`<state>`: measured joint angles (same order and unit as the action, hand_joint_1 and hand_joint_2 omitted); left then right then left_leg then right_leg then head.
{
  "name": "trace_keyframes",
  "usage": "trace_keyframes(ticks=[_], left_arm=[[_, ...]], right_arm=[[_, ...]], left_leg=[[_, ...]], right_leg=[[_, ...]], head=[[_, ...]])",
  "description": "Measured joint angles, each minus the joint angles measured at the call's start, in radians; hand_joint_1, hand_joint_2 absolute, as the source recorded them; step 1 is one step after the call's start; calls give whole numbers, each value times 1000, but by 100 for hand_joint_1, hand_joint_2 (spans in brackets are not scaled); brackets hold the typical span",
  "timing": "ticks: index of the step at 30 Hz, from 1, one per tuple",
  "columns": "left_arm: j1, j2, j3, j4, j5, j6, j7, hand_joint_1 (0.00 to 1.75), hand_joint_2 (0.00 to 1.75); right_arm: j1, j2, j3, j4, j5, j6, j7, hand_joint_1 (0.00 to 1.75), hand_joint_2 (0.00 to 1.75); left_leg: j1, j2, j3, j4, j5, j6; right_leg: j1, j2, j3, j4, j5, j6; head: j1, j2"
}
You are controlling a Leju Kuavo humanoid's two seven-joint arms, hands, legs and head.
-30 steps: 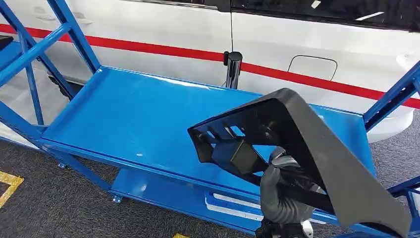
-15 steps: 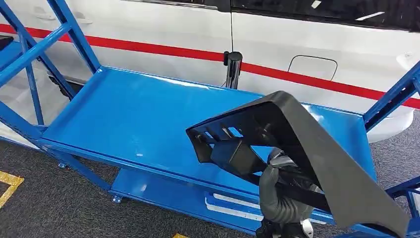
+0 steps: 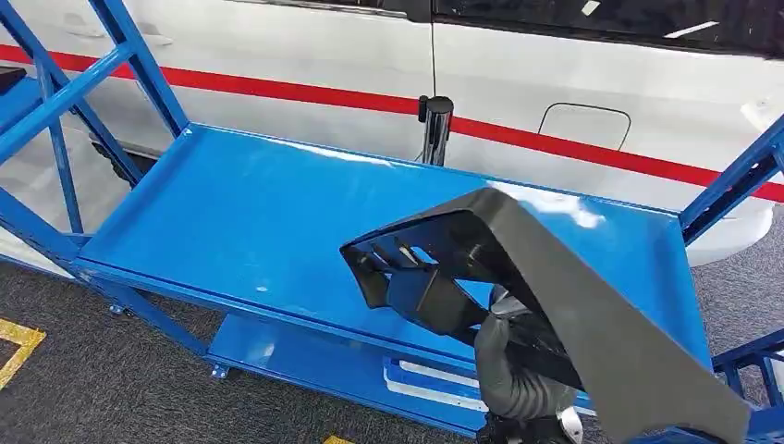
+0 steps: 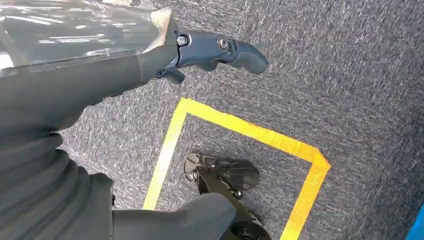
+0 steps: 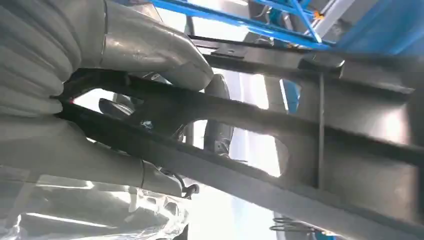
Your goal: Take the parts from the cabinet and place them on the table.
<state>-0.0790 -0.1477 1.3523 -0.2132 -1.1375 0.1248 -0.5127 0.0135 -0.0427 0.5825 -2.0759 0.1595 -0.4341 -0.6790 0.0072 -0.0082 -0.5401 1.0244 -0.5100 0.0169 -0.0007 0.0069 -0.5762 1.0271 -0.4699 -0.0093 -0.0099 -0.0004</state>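
One black plastic trim part [image 3: 518, 277] is hanging over the blue desk [image 3: 259, 213], my right hand [image 3: 518, 375] fingers gripping its frame. I am judging it not yet set down; my left hand [image 4: 210, 50] is hanging with fingers spread, holding nothing.

the head view looks forward and down from high on the robot onto a blue shelf [image 3: 250, 222] with a white car [image 3: 592, 83] behind it. the left wrist view hangs by the left hand [image 4: 220, 50], facing straight down at grey carpet [image 4: 350, 75]. the right wrist view sits very close behind the right hand [image 5: 125, 60]; it shares the black part [image 5: 300, 150] with the head view.
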Motion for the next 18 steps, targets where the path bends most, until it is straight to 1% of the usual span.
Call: trace_keyframes(ticks=[1,2,3,4,5,6,7,8,9,10,11,12,13,14,15,16,17,18], left_arm=[[1,1,0,0,-3,-1,0,0,175],[1,3,0,0,-4,-3,-1,0,175],[1,3,0,0,-4,-6,-3,0,175],[0,2,0,1,-7,-11,-3,0,175],[0,3,0,1,-9,-14,-5,0,175],[1,3,0,1,-13,-16,-6,0,175],[1,4,0,1,-16,-18,-5,0,175],[1,4,0,1,-19,-19,-5,0,175],[3,5,0,1,-22,-19,-4,0,175],[3,5,0,1,-25,-20,-2,0,175],[4,4,-1,1,-27,-21,0,0,175],[4,5,-1,1,-29,-22,1,0,175],[4,6,-1,1,-33,-24,2,0,175],[4,15,-1,0,-38,-27,2,0,175],[4,15,-2,2,-41,-29,3,0,175],[3,16,-4,2,-44,-31,3,0,175],[4,16,-7,2,-48,-31,3,0,175],[6,16,-8,2,-49,-31,3,0,175]], right_arm=[[-5,2,0,-3,-5,0,-6,175,175],[-12,5,0,-10,-14,-1,-9,175,175],[-21,7,0,-17,-23,-5,-10,175,175],[-29,5,0,-24,-32,-19,-12,175,175],[-42,2,0,-31,-42,-35,-15,175,175],[-54,-3,1,-36,-49,-44,-16,175,175],[-60,-9,1,-39,-53,-55,-17,175,175],[-62,-13,2,-42,-54,-64,-17,175,175],[-65,-17,3,-45,-55,-72,-17,175,175],[-70,-21,5,-47,-54,-78,-17,175,175],[-78,-25,7,-51,-52,-92,-17,175,175],[-86,-29,10,-56,-49,-104,-17,175,175],[-96,-32,14,-61,-47,-118,-17,175,175],[-106,-36,19,-64,-47,-133,-18,175,175],[-108,-38,23,-73,-45,-150,-18,175,175],[-116,-41,24,-80,-46,-164,-18,175,175],[-123,-42,25,-85,-46,-176,-18,175,175],[-129,-43,25,-90,-45,-185,-18,175,175]], left_leg=[[-2,0,0,0,1,3],[-5,0,0,-3,4,9],[-4,1,3,-18,22,19],[10,9,13,-36,37,21],[9,7,13,-48,43,26],[12,9,8,-48,47,29],[12,10,5,-48,48,27],[13,11,1,-48,50,24],[15,11,-3,-48,52,21],[19,11,-5,-47,55,17],[25,11,-8,-46,57,10],[31,10,-11,-42,57,3],[34,9,-14,-33,55,-8],[28,7,-26,-27,53,-20],[29,5,-27,-22,55,-27],[26,0,-30,-12,56,-32],[30,-2,-34,-13,61,-34],[37,-2,-37,-12,63,-39]], right_leg=[[-2,0,0,-1,1,2],[-4,0,1,-6,4,7],[2,0,3,-9,12,18],[2,-1,-8,5,-5,15],[3,-2,-25,41,-36,12],[-2,-1,-54,111,-74,9],[-7,-2,-82,184,-106,9],[-13,-2,-107,251,-130,13],[-20,-2,-114,280,-133,24],[-28,-2,-99,262,-121,37],[-37,-4,-60,196,-91,57],[-47,-7,-7,103,-57,78],[-60,-10,46,11,-36,95],[-49,2,67,-1,-52,95],[-39,12,53,11,-40,85],[-45,11,45,5,-48,74],[-47,12,40,13,-47,68],[-47,11,36,14,-45,59]], head=[[-1,0],[-1,0],[-2,0],[-1,0],[3,0],[7,0],[7,0],[8,0],[8,0],[8,0],[8,0],[8,0],[9,0],[15,0],[14,0],[13,0],[5,0],[5,0]])
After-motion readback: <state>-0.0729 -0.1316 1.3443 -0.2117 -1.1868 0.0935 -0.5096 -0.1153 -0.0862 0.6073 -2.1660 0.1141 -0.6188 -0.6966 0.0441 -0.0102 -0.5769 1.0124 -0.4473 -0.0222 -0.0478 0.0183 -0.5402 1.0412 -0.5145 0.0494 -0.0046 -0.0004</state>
